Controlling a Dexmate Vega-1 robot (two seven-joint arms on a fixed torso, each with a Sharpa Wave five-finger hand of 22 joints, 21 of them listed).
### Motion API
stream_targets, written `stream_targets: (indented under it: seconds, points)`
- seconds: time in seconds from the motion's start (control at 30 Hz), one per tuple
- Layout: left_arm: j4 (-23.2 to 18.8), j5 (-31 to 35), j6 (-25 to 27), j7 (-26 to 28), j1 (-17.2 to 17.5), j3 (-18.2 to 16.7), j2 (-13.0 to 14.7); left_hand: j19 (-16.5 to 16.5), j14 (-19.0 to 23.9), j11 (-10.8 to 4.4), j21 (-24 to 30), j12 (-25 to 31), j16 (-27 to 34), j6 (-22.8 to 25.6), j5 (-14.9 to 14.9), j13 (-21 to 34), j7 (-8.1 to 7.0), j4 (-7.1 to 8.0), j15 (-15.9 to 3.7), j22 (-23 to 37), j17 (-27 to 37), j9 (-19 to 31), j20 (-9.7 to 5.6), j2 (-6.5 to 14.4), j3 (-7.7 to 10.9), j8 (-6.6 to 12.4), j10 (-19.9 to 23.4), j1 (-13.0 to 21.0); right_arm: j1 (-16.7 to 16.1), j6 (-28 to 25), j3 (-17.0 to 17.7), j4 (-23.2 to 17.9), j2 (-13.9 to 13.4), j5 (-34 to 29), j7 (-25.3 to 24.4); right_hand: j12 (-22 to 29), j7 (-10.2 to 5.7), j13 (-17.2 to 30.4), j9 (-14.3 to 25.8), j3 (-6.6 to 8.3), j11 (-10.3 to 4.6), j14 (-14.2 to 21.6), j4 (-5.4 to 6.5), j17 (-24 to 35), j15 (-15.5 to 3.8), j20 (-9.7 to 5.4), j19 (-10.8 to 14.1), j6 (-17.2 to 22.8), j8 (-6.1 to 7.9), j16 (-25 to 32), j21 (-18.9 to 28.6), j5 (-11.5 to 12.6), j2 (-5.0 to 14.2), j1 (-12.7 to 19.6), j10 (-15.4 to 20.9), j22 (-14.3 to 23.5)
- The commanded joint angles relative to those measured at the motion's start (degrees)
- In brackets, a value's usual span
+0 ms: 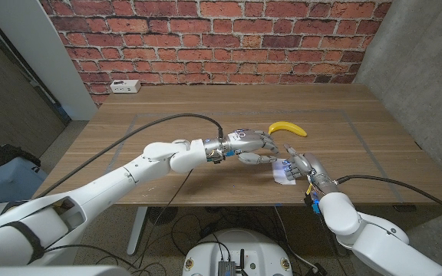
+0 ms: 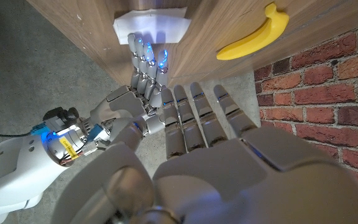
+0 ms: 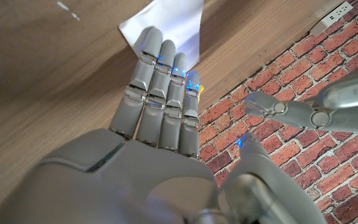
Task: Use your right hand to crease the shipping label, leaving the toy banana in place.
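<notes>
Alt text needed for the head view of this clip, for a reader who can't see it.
The right robot hand holds its fingers over a white shipping label near the front edge of a wooden table. The left robot hand reaches in just beside it, and a yellow toy banana lies a little farther back, in front of a brick wall.

**Brick wall, wooden table, grey surroundings**

From my seat I see a red brick wall (image 1: 221, 38) behind the wooden table (image 1: 167, 126). A white power strip (image 1: 124, 87) lies at its far edge. Grey concrete wall (image 1: 420, 61) stands right; grey floor (image 1: 75, 134) shows left.
</notes>
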Motion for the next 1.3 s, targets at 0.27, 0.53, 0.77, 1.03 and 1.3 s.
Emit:
stream_targets:
  seconds: [0.27, 0.53, 0.77, 1.03, 1.3]
  points:
    - [0.8, -1.7, 1.2, -11.1, -3.8, 2.4, -1.0, -0.6, -1.8, -1.76, 0.3, -2.5, -2.7, -0.7, -0.4, -1.5, -0.70, -0.89, -1.46, 0.0, -1.4, -1.2, -0.79, -4.0, -1.17, -2.39, -1.4, -2.5, 0.7, -0.9, -0.6, -0.3, -0.3, 0.0, -1.2, -0.3, 0.51, 0.1, 0.0, 0.05, 0.10, 0.4, 0.47, 0.2, 0.05, -0.28, 0.3, 0.7, -0.09, 0.2, -0.1, 0.5, -0.23, -0.5, 0.7, 0.1]
    - [1.0, -3.4, 1.3, -17.1, -5.4, 3.8, -1.7, -1.1, -2.6, -1.89, 0.1, -3.4, -3.3, -1.1, -0.2, -2.2, -1.01, -0.16, -1.36, -0.2, -1.5, -1.3, -0.78, -6.1, -3.07, -3.28, -1.5, -5.2, 0.6, -0.4, -0.4, 0.0, -0.5, 0.2, -1.3, -0.4, 0.56, 0.1, 0.0, -0.34, 0.11, 0.4, 0.52, 0.3, 0.22, -0.25, 0.3, 0.8, -0.23, 0.2, -0.2, 0.5, -0.87, -0.9, 0.8, 0.1]
    - [1.8, -4.8, 1.6, -21.9, -6.5, 5.1, -2.5, -0.4, -4.2, -2.44, 0.1, -4.8, -4.4, -2.3, 0.3, -3.3, -1.38, 0.28, -1.33, -0.7, -1.8, -1.5, -0.80, -6.6, -3.83, -4.38, -1.8, -6.8, 0.7, -0.3, -0.3, 0.1, -0.8, 0.2, -1.2, -0.6, 0.55, 0.1, -0.1, -0.55, 0.12, 0.4, 0.60, 0.3, 0.19, -0.24, 0.3, 1.0, -0.36, 0.2, -0.2, 0.5, -1.12, -1.1, 0.9, 0.1]
    - [2.0, -5.0, 2.5, -25.9, -7.3, 6.3, -3.1, -2.4, -8.1, -2.82, -1.0, -7.2, -5.2, -5.1, 0.6, -4.3, -2.05, 0.23, -1.83, -1.3, -2.0, -1.6, -1.11, -6.1, -3.82, -5.42, -4.4, -7.3, 0.7, -0.3, -0.2, 0.3, -0.7, 0.4, -1.4, -0.8, 0.54, 0.1, -0.1, -0.66, 0.11, 0.4, 0.68, 0.3, 0.17, -0.21, 0.3, 1.1, -0.49, 0.2, -0.3, 0.6, -1.20, -1.2, 1.0, 0.1]
    - [2.1, -4.4, 2.8, -27.1, -7.8, 7.1, -3.5, -5.8, -13.9, -3.50, -3.0, -9.7, -5.4, -10.9, 0.8, -4.8, -3.31, -0.04, -1.78, -1.8, -2.0, -1.7, -0.97, -5.5, -3.74, -5.88, -8.8, -7.8, 0.5, 0.1, 0.1, 0.3, -0.7, 0.5, -1.5, -1.0, 0.54, 0.1, 0.0, -0.74, 0.11, 0.5, 0.76, 0.4, 0.26, -0.21, 0.4, 1.2, -0.64, 0.2, -0.4, 0.7, -1.24, -1.4, 1.1, 0.1]
